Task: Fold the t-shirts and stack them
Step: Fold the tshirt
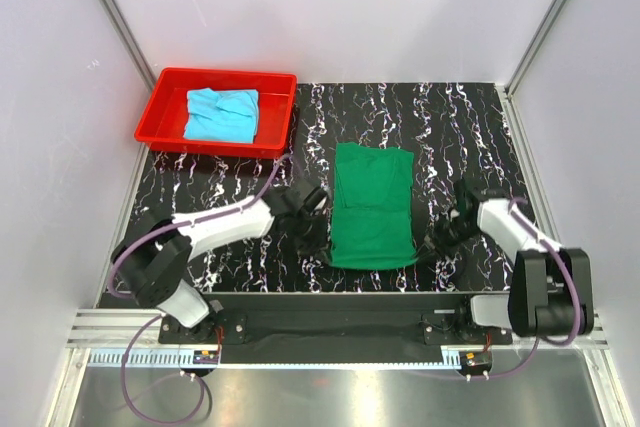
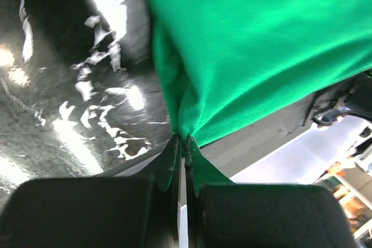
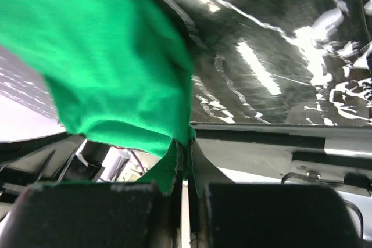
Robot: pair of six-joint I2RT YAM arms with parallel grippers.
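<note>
The green shirt (image 1: 372, 205) lies in the middle of the dark, white-veined desk (image 1: 470, 137). It is folded into a tall rectangle with no sleeves showing, and its long sides run away from the arms. The far edge lies flat and straight. The near edge is bunched and drawn up a little at both corners.

The left claw (image 2: 182, 142) is at the green shirt's near left corner, its two fingers pressed fully together on the cloth. In the left wrist view the fabric gathers to a point that slips down between the fingers, and creases fan upward from there. The right claw (image 3: 187, 143) is at the green shirt's near right corner, likewise pinched tight on a tuck of green cloth. In the right wrist view that cloth rises from the fingertips and drapes up and to the left, casting a shadow on the desk beside it. The two arms flank the green shirt, one on each side of its near half.

The blue shirt (image 1: 222, 114) lies loosely folded and wrinkled inside the red tray (image 1: 165, 87), covering less than half of the tray floor. The tray sits beyond and to the left of the green shirt, close to its far left corner but not touching it.
</note>
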